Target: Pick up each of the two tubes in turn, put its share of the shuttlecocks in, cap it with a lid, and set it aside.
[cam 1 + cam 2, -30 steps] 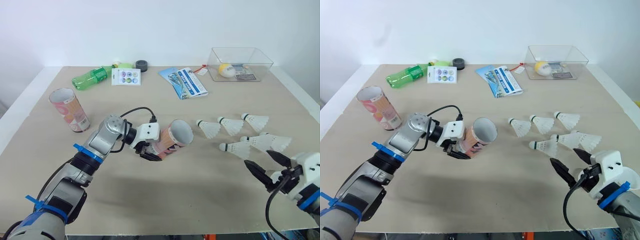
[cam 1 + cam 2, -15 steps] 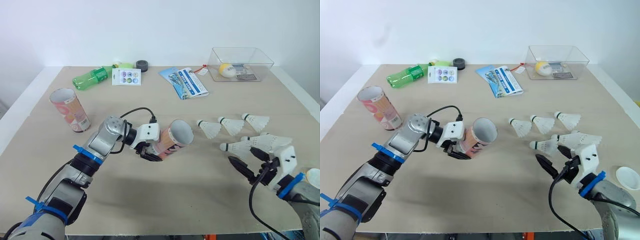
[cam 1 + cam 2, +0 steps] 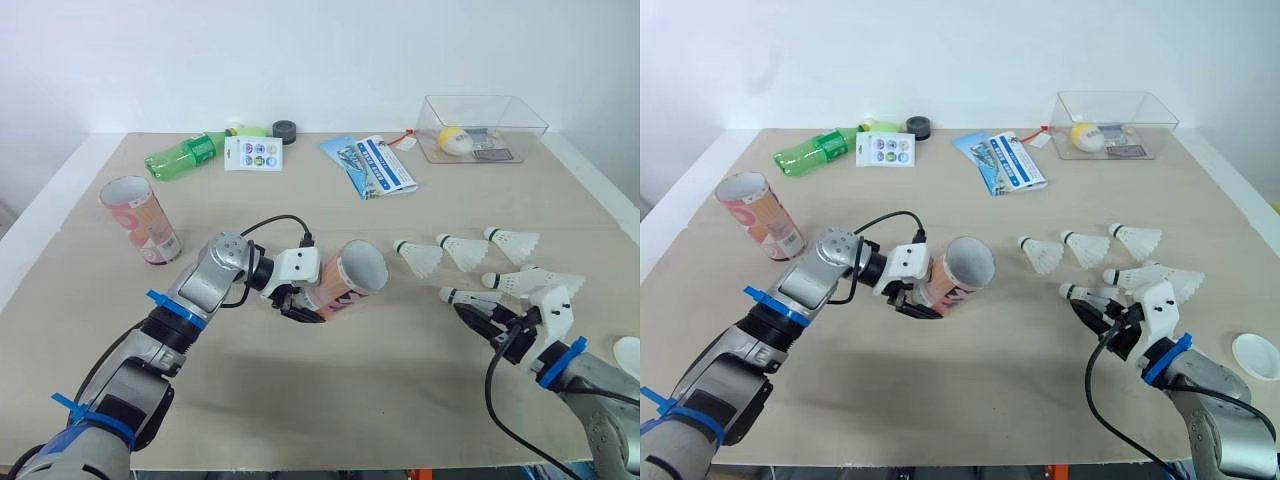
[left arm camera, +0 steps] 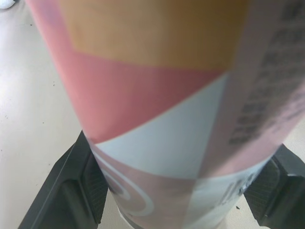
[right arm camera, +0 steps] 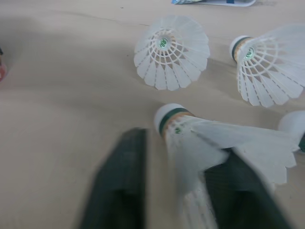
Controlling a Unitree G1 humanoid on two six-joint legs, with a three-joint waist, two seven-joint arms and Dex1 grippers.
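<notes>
Right end effector (image 5: 178, 157) straddles shuttlecock (image 5: 190, 131); left end effector (image 3: 298, 305) clamps tube (image 3: 352, 278).

**Right gripper reaches the nearest shuttlecock**

A second ago my right gripper (image 3: 478, 308) hung at the near right edge of the table (image 3: 400, 400), already close to the shuttlecocks. Half a second ago I had brought it forward and inward, near the closest one. Now it has gone further in and lower. Its spread fingers (image 5: 119, 186) sit one on each side of that shuttlecock (image 5: 174, 119), around the feather skirt, with the cork end poking out past the fingertips. I cannot tell whether the fingers touch the feathers. With the arm out of the corner, a white lid (image 3: 630, 355) has come into sight at the right edge.
</notes>
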